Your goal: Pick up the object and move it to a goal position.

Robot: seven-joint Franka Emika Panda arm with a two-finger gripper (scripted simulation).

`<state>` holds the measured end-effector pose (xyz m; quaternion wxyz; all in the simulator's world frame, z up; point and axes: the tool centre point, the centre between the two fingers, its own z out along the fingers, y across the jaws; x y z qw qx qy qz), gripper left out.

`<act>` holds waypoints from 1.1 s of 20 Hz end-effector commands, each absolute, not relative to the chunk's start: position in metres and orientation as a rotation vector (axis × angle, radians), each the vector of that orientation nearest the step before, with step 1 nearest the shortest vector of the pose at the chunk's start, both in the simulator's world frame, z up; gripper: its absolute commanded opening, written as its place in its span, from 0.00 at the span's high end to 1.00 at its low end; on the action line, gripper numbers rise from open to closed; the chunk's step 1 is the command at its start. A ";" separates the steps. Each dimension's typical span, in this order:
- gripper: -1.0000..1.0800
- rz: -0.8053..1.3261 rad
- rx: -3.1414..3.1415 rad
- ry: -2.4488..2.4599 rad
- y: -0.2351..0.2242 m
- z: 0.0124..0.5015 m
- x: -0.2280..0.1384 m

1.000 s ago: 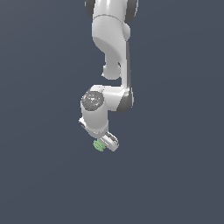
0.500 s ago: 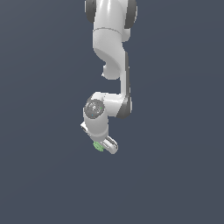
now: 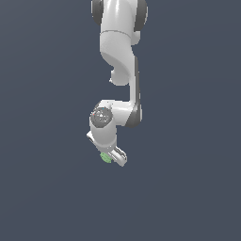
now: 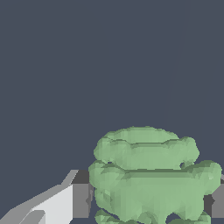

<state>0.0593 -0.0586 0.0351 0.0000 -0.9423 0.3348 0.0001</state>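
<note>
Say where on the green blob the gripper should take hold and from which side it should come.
Grip the green blob across its wide lower tier, probably with one finger on each flank, coming straight in along the gripper's present line. The wrist view shows stacked ridged tiers, the lower one broadest, already sitting between the pads. Whether they press it yet cannot be told.

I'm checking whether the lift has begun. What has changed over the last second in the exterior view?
Little has changed. The wrist and gripper shifted slightly toward the exterior view's right and marginally lower. The green object stayed at the gripper's tip throughout; in the wrist view it sits between the fingers. No lift is visible.
</note>
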 end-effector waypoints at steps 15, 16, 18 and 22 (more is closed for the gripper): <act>1.00 0.001 -2.960 1.052 -0.045 0.078 0.050; 1.00 0.001 -2.960 1.052 -0.043 0.085 0.049; 1.00 0.001 -2.960 1.052 -0.037 0.101 0.045; 1.00 0.001 -2.960 1.052 -0.025 0.141 0.037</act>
